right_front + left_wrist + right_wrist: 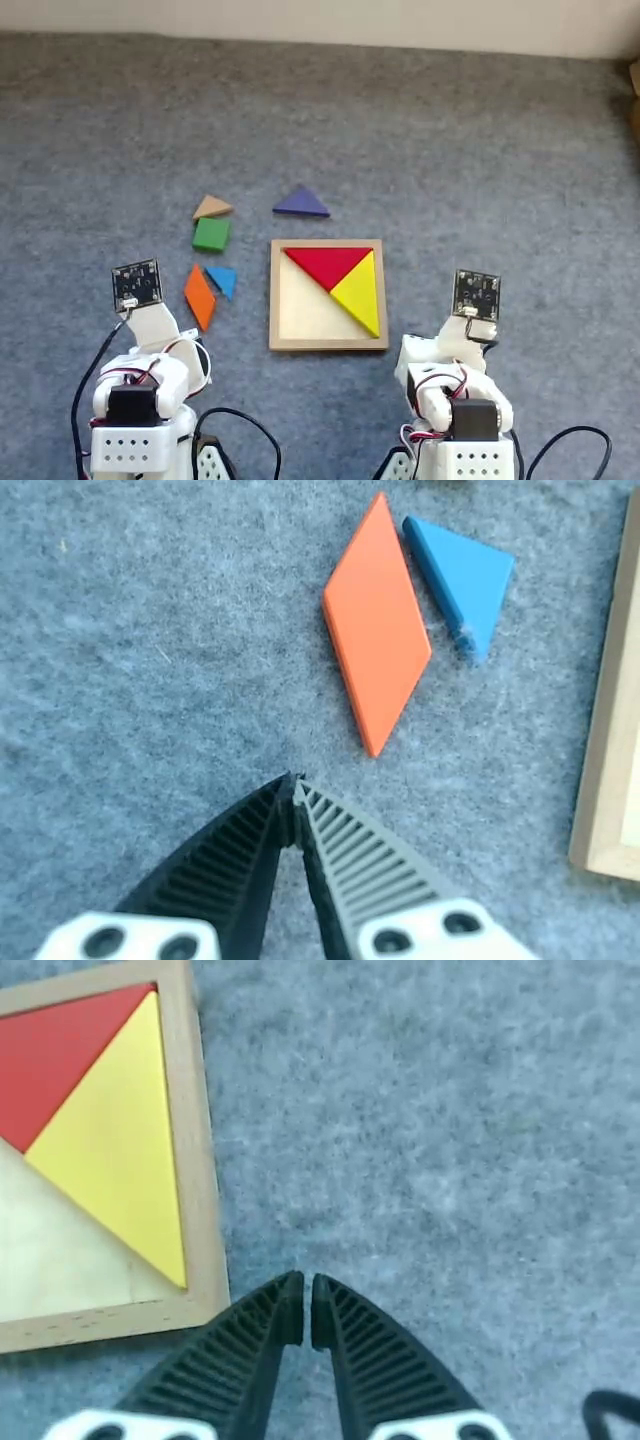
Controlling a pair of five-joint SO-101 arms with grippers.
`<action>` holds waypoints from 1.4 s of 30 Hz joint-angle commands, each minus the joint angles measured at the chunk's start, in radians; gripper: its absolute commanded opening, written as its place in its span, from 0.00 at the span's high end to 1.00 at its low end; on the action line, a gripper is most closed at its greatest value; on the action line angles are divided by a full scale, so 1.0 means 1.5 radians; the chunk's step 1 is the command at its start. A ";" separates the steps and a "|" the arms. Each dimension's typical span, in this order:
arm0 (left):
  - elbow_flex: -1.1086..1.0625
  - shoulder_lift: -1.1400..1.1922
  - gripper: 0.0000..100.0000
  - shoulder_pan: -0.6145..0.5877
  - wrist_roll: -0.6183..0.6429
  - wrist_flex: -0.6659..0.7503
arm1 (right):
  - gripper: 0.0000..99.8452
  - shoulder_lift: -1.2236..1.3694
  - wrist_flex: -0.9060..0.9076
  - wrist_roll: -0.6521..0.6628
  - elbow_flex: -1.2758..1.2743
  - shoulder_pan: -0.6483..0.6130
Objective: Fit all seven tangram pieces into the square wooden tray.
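Left hand (292,785) and right hand (305,1295) sit clenched, empty, flanking the tray (330,343) — likely parked clear of its seated red triangle (325,264) and yellow triangle (361,295).

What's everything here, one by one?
mat: one, grey, under everything
tray: one, pale wood, mid-mat
red triangle: one, red, inside tray
yellow triangle: one, yellow, inside tray, against the red
purple triangle: one, purple, beyond tray
green square: one, green, left of tray
tan triangle: one, tan, beyond green square
blue triangle: one, blue, left of tray
orange parallelogram: one, orange, beside blue triangle
left arm: one, white, jaws shut
right arm: one, white, jaws shut
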State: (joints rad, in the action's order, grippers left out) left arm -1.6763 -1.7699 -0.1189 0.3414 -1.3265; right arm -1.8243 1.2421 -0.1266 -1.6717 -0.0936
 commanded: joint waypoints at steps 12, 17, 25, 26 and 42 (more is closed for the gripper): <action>0.031 -0.035 0.99 0.122 -0.005 -0.010 | 0.97 -0.015 0.006 0.004 -0.091 0.007; 0.091 -0.035 0.99 0.123 -0.005 -0.006 | 0.97 -0.015 0.006 0.004 -0.091 0.007; 0.158 -0.035 0.99 0.119 -0.200 0.006 | 0.97 -0.016 0.006 0.004 -0.091 0.007; 0.160 -0.035 0.99 0.110 -0.275 0.019 | 0.97 -0.016 0.006 0.004 -0.091 0.007; 0.263 0.014 0.97 0.070 -0.478 0.029 | 0.97 -0.016 0.006 0.004 -0.091 0.013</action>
State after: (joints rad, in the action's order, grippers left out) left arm -1.3617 -1.7683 0.0008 -0.3644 -1.2697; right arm -1.8259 1.2421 -0.1266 -1.6717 -0.0936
